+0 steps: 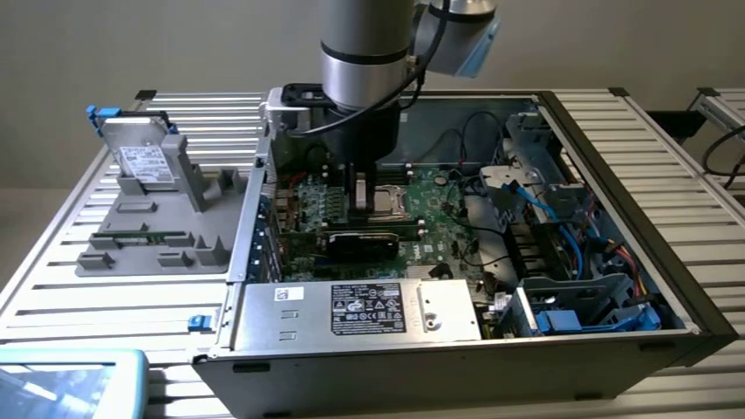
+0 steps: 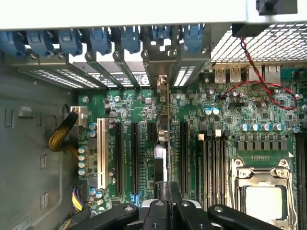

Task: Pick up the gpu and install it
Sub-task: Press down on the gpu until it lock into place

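Slatted metal table (image 1: 70, 288), pale wall behind. Open computer case (image 1: 652, 175) lying on its side. Grey fixture tray (image 1: 152, 236) just beside it at the exterior view's left, with a silver hard drive (image 1: 146, 161) propped upright in it.

Arm (image 1: 361, 52) reaching straight down into the case, over the motherboard (image 2: 129, 103).

Gripper (image 2: 165, 213) closed on the gpu (image 2: 163, 143), fingers pinching the card's top edge. Seen edge-on from the wrist as a thin upright line running between two long black expansion slots (image 2: 134, 153). Silver end bracket (image 2: 162, 81) up against the rear opening, under the row of blue retention clips (image 2: 129, 38). Dark cooler face just below the gripper in the exterior view. Fully seated or merely resting on the slot: cannot tell, contact edge hidden.

Judged from this:
- Keep the card vertical, with no lean toward either neighbouring slot.
- Match the bracket tongue to its rear gap before any downward load.
- Press straight along the slot line, evenly, not from one end.
- Hold the grip firm on the board edge, off the cooler.
- Watch the memory sticks (image 2: 213, 158) nearby and keep clear of them.
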Tool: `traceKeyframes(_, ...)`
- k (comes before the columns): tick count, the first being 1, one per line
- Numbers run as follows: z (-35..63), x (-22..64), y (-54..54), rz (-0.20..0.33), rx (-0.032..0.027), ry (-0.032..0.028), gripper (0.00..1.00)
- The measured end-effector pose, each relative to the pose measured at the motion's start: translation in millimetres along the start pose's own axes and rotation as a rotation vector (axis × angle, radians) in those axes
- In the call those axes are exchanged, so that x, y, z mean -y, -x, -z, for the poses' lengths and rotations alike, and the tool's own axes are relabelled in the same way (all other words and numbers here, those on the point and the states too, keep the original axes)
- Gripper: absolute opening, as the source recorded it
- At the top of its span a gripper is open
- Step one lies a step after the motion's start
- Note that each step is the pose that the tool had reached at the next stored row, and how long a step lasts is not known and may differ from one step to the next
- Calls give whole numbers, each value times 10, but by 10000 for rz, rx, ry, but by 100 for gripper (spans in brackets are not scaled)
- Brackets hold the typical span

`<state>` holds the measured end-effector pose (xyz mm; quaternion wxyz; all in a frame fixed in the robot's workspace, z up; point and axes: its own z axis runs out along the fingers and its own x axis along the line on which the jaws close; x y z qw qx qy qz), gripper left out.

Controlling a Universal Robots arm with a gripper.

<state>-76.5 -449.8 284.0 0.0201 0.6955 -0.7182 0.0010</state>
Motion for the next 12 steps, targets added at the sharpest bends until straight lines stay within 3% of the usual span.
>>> traceKeyframes(3, 135, -3, -4, -1, -4, 1, 12)
traceKeyframes(12, 141, -4, -5, 0, -5, 1, 12)
